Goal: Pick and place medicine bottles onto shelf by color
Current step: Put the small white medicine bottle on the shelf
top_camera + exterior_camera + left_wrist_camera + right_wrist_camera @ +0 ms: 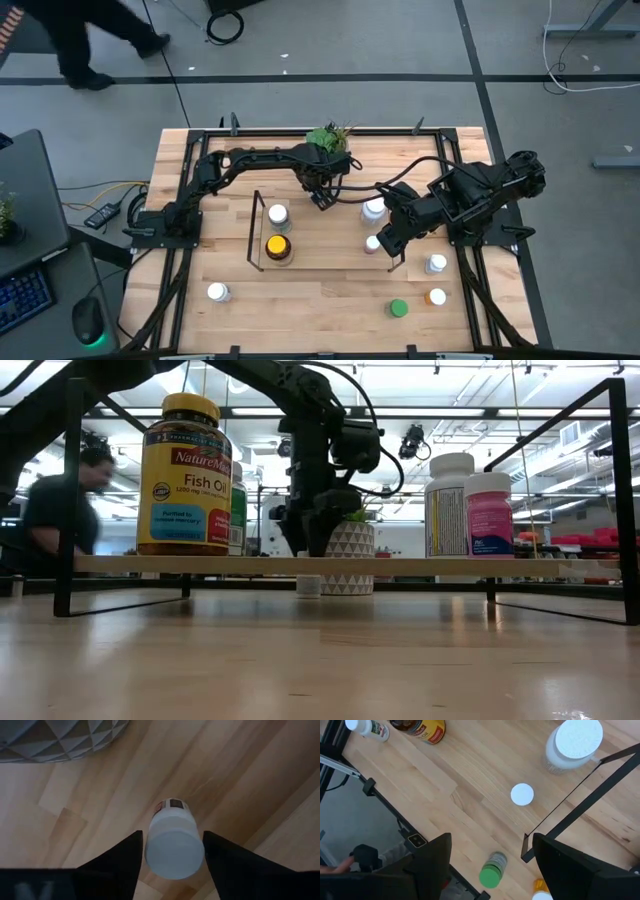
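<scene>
The left hand (172,865) is hanging over the far middle of the table (330,290), just beside the potted plant (330,138). Its two fingers (117,865) are standing on either side of a small white-capped bottle (173,845), which is standing upright on the table. A narrow gap is showing between each finger and the cap, so the hand is around the bottle, and a firm grip cannot be confirmed.

The right hand (492,865) is hovering over the right part of the table with its fingers spread wide and nothing between them.

The shelf (256,235) is occupying the table's middle. At its left end, an amber yellow-capped bottle (277,247) and a white-capped bottle (278,213) are standing. At its right end, a large white bottle (373,209) and a smaller pinkish one (372,243) are standing.

Off the shelf, a white bottle (217,292) is standing at the near left. A green-capped bottle (398,308), an orange-capped bottle (437,297) and another white bottle (437,263) are grouped at the near right.

A person (60,510) is showing in the room beyond the table.
</scene>
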